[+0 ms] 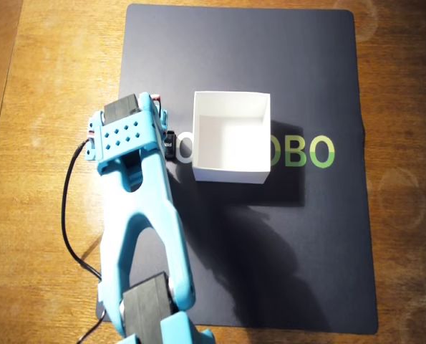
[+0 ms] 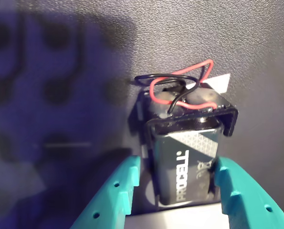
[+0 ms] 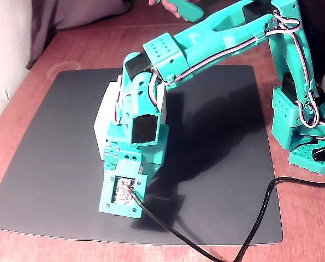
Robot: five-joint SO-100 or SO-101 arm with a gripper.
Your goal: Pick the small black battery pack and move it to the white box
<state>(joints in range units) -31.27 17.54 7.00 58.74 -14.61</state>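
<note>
Dark mat (image 1: pixel 306 272) on the wooden table (image 1: pixel 48 57) reads "OBO" right of the empty white box (image 1: pixel 230 136). Narrowly open, the hand (image 2: pixel 177 179) straddles the battery pack (image 2: pixel 187 167), lettered "PROCELL", lying just left of the box in the overhead view.

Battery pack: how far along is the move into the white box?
Reach done: in the wrist view the hand straddles the battery pack, fingers flanking it; a firm grip isn't clear. It is not visibly lifted. The white box is empty overhead, so carry and drop remain.
</note>
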